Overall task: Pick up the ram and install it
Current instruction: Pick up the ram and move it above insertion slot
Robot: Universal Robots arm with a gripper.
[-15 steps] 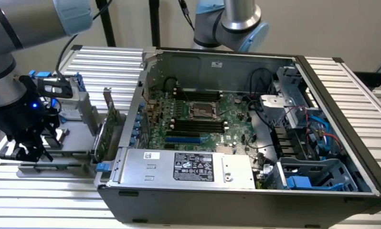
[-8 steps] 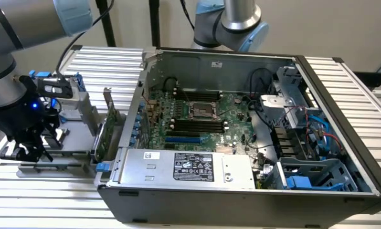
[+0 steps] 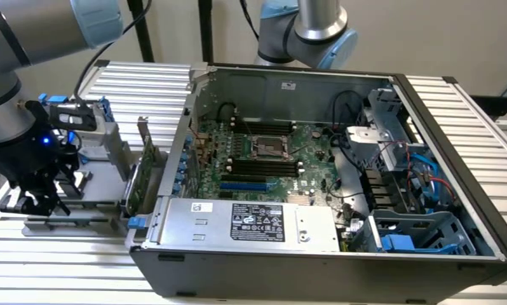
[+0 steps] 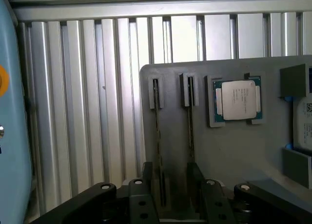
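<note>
Your surface is a ribbed aluminium table with a plain beige wall behind it. The open PC case lies on it, motherboard facing up. A green expansion card stands just outside the case, on the exterior view's left. The ram sits on edge in a grey holder, with a second stick just beside it and a processor nearby. Your gripper hangs over the sticks' near ends, fingers apart, clamping nothing.
</note>
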